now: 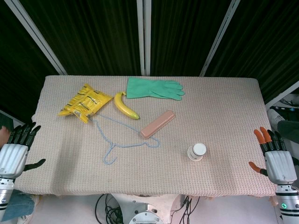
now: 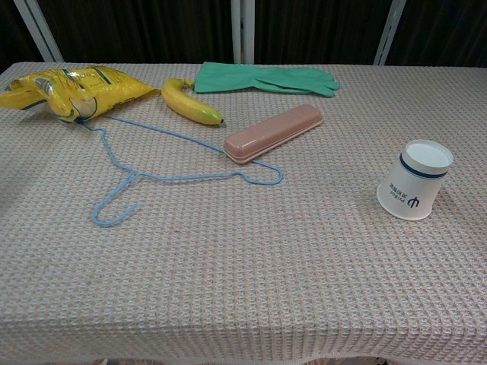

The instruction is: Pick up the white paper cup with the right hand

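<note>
The white paper cup (image 1: 197,151) (image 2: 415,181) with a blue band stands upside down on the woven table cover, right of centre near the front. My right hand (image 1: 274,156) hovers at the table's right edge, well to the right of the cup, fingers spread and holding nothing. At the left edge my left hand (image 1: 16,149) also holds nothing, its fingers apart. Neither hand shows in the chest view.
A pink oblong case (image 1: 158,123) (image 2: 272,133) lies at the centre beside a blue wire hanger (image 1: 122,137) (image 2: 156,171). Farther back are a banana (image 1: 125,106) (image 2: 190,101), a yellow snack bag (image 1: 84,102) (image 2: 65,87) and a green rubber glove (image 1: 154,88) (image 2: 262,78).
</note>
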